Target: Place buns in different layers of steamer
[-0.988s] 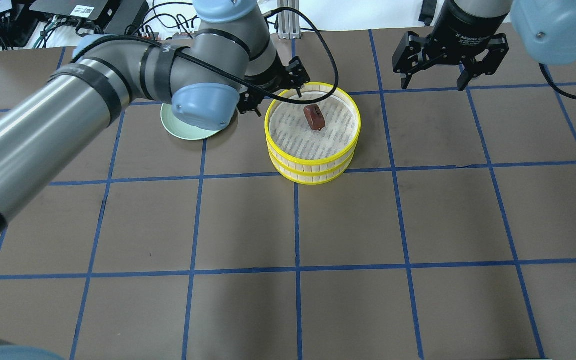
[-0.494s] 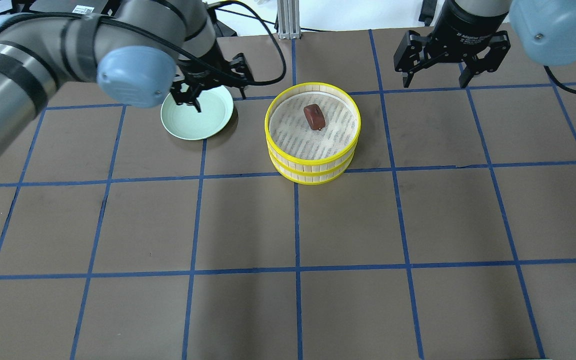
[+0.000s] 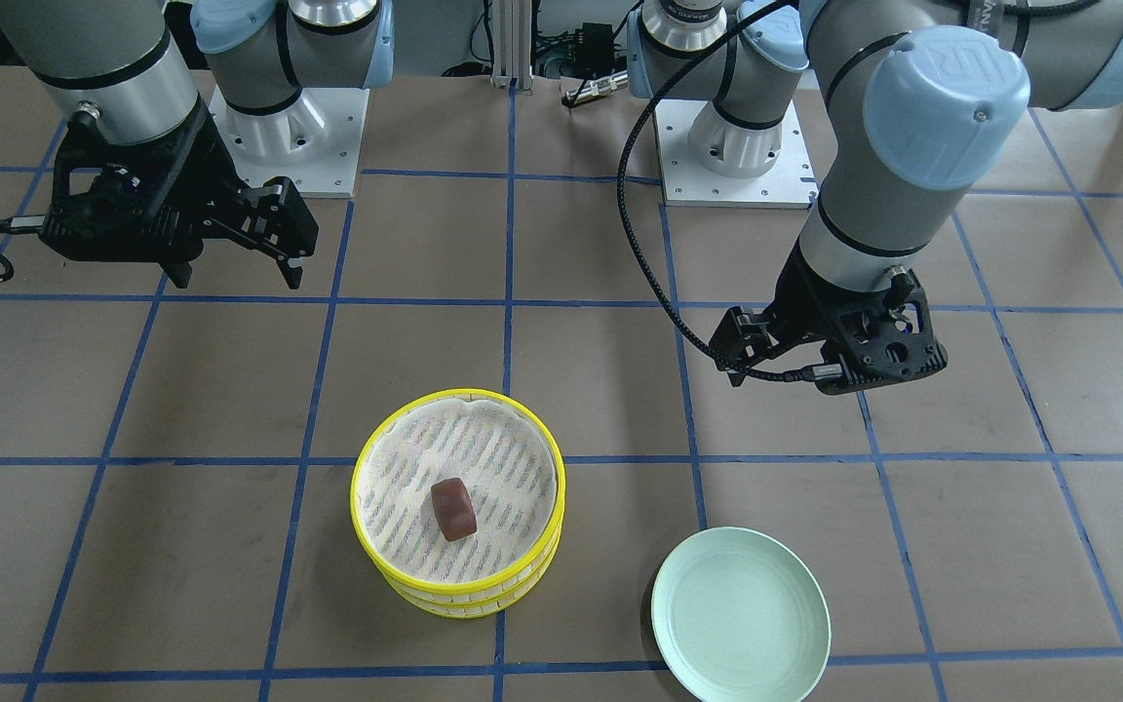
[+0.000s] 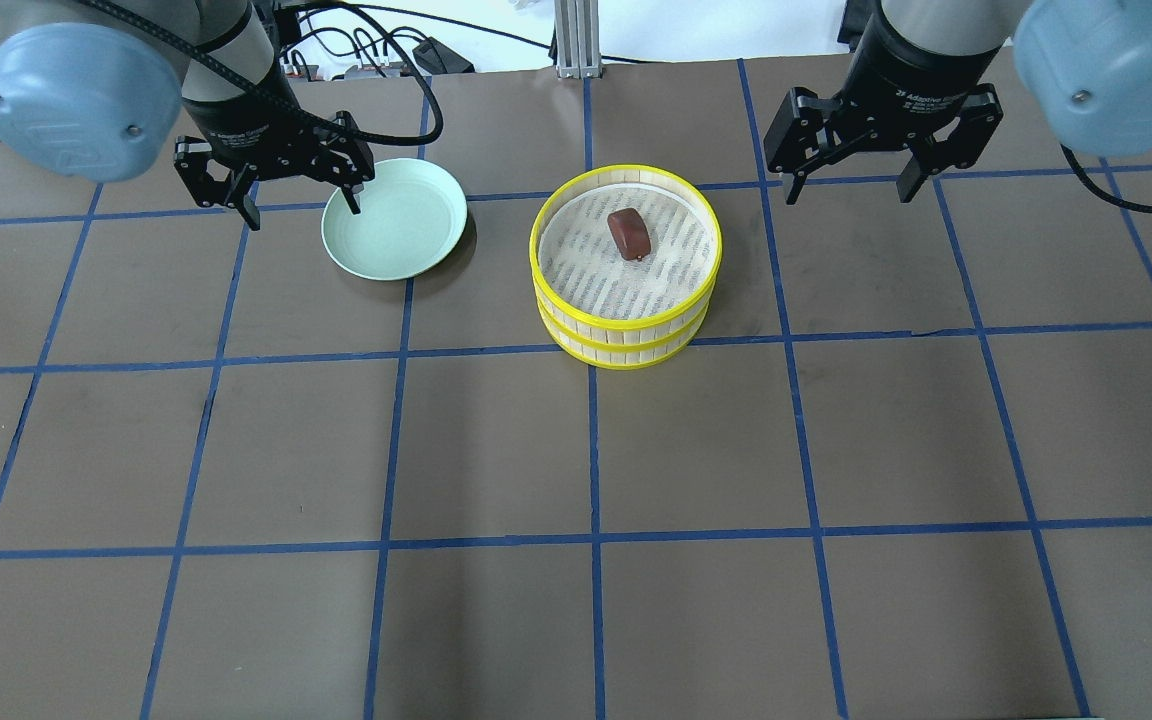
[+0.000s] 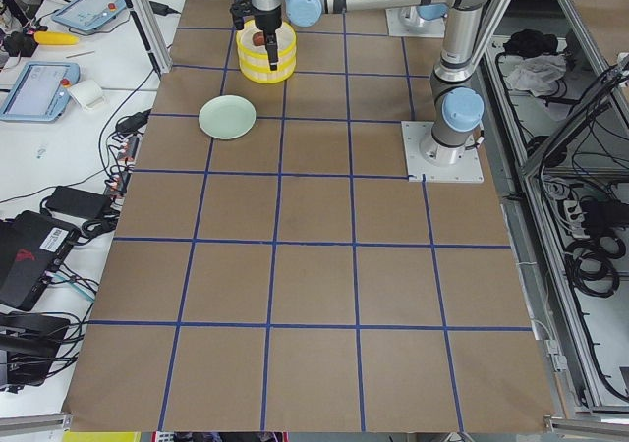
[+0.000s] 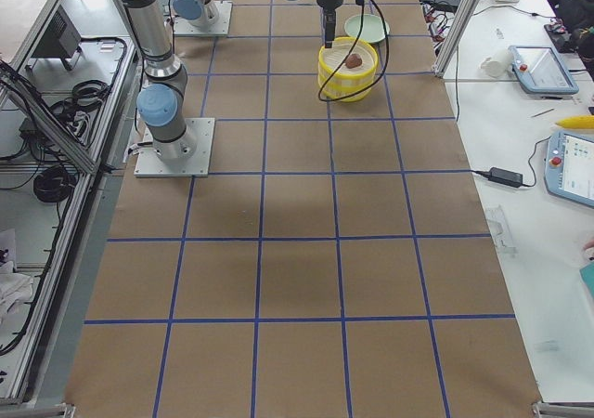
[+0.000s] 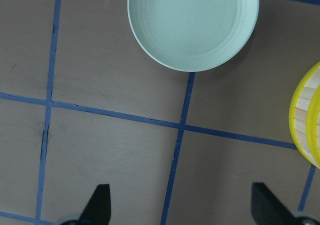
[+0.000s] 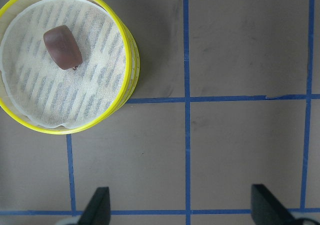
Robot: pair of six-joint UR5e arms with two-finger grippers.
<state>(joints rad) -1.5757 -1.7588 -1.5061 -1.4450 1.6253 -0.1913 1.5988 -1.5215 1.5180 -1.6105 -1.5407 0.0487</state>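
The steamer (image 4: 626, 322) is two yellow-rimmed trays stacked at the table's far middle. It also shows in the front view (image 3: 355, 502) and the right wrist view (image 8: 135, 70). A dark reddish-brown bun (image 4: 629, 233) lies on the white cloth of the top tray, and shows in the front view (image 3: 452, 509) and the right wrist view (image 8: 62, 47). The cream-white bun is not visible in any view. My left gripper (image 4: 304, 213) is open and empty, above the left edge of the plate. My right gripper (image 4: 848, 195) is open and empty, to the right of the steamer.
A pale green round plate (image 4: 394, 232) sits left of the steamer with nothing on it, and it fills the top of the left wrist view (image 7: 193, 22). Brown table paper with blue tape grid lines (image 4: 591, 450) spreads out towards the near side.
My left arm has pulled back from the steamer's rim and swung left, past the plate, to the plate's left edge. The right gripper has shifted slightly. The brown bun has stayed in the top tray.
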